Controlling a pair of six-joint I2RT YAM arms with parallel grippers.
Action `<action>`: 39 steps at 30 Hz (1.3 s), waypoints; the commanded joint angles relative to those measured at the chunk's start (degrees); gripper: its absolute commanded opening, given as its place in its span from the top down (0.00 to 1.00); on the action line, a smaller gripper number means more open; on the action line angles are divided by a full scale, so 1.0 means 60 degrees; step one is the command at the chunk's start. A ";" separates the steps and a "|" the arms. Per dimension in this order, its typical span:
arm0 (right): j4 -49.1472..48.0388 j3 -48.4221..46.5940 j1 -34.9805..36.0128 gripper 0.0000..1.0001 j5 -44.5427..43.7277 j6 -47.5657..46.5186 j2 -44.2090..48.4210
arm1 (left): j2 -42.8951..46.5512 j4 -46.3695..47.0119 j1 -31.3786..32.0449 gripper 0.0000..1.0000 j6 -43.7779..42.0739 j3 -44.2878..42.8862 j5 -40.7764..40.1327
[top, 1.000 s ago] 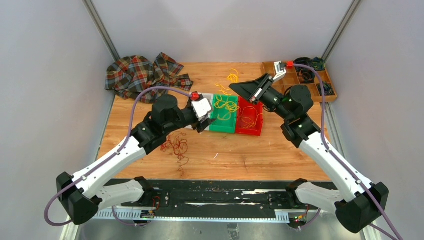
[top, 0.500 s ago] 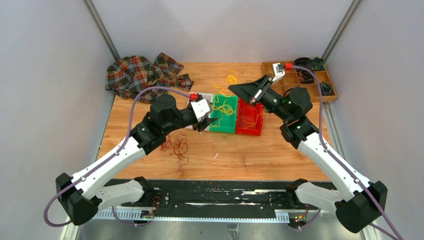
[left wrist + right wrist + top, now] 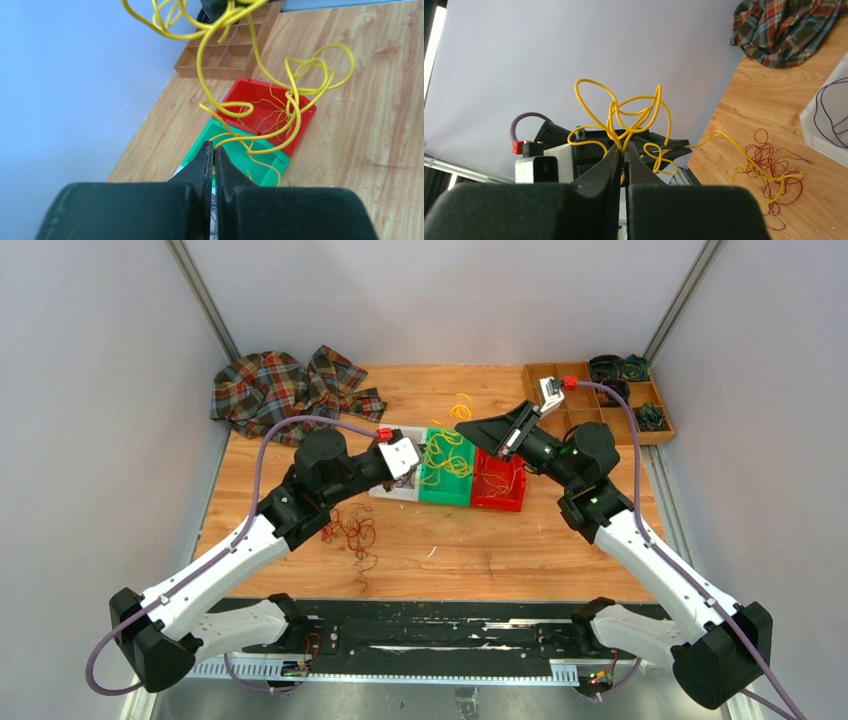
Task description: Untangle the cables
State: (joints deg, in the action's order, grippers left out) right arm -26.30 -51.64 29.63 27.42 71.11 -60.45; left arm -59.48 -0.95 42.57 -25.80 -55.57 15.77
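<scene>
Claws (image 3: pixel 214 149) (image 3: pixel 624 152), two, pinch one yellow tangle (image 3: pixel 616 134).

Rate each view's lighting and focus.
Top external: even, diffuse light, soft shadows, sharp. Left wrist: yellow cable crisp, left end effector dark and slightly soft, wall tinted blue. Right wrist: overexposed strip at the top left edge, right end effector nearly black.

Bright, even light from above; shadows faint; views fairly sharp.

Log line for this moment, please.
left hand: shut on yellow cable | right hand: shut on yellow cable | cable: strung between hands above green tray | red cable: loose on table
</scene>
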 commanded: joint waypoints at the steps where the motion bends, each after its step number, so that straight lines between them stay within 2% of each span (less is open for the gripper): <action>1: -0.0195 0.0324 0.0080 0.99 0.0006 0.0026 0.0412 | 0.0454 0.0011 0.0025 0.99 -0.0904 -0.0074 -0.0135; 3: -0.0053 0.0408 0.0038 0.99 -0.0014 -0.0074 0.0557 | 0.0649 -0.0117 0.0025 0.99 -0.1514 0.0106 -0.0130; 8: 0.0843 0.0674 -0.0041 0.89 -0.0191 -0.0668 0.1159 | 0.1119 0.0212 0.0025 0.99 -0.4276 0.0714 -0.0691; 11: 0.1871 0.0893 -0.0060 0.73 -0.0205 -0.1256 0.1580 | 0.1264 0.0624 0.0025 0.99 -0.5935 0.0945 -0.1054; 14: 0.4103 0.0744 -0.0064 0.59 -0.0522 -0.2556 0.2046 | 0.1349 0.1126 0.0025 0.99 -0.7671 0.1160 -0.1088; 17: 0.5955 0.0622 -0.0060 0.49 -0.1402 -0.3804 0.2587 | 0.1472 0.1292 0.0025 0.99 -0.8961 0.1251 -0.0758; 20: 0.6097 0.0422 -0.0064 0.45 -0.1636 -0.4437 0.2743 | 0.1729 0.1289 0.0025 0.99 -0.9942 0.1502 0.0038; 23: 0.6316 -0.0449 -0.0062 0.43 -0.1390 -0.5300 0.2257 | 0.2045 0.1287 0.0027 0.99 -1.0913 0.1875 0.0932; 26: 0.6106 -0.1211 -0.0046 0.42 -0.0518 -0.5775 0.1635 | 0.2365 0.1272 0.0025 0.99 -1.1403 0.2166 0.1587; 30: 0.4659 -0.1270 0.0268 0.42 0.0791 -0.5641 0.0932 | 0.2589 0.1272 0.0025 0.99 -1.1778 0.2375 0.1978; 39: 0.1274 -0.0177 0.2082 0.44 0.0933 -0.5435 0.0606 | 0.2631 0.1404 0.0025 0.99 -1.1668 0.2245 0.2082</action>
State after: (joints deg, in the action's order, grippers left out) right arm -5.50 -55.79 37.89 31.33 39.00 -57.93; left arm -44.60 4.71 42.57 -94.78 -41.56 26.04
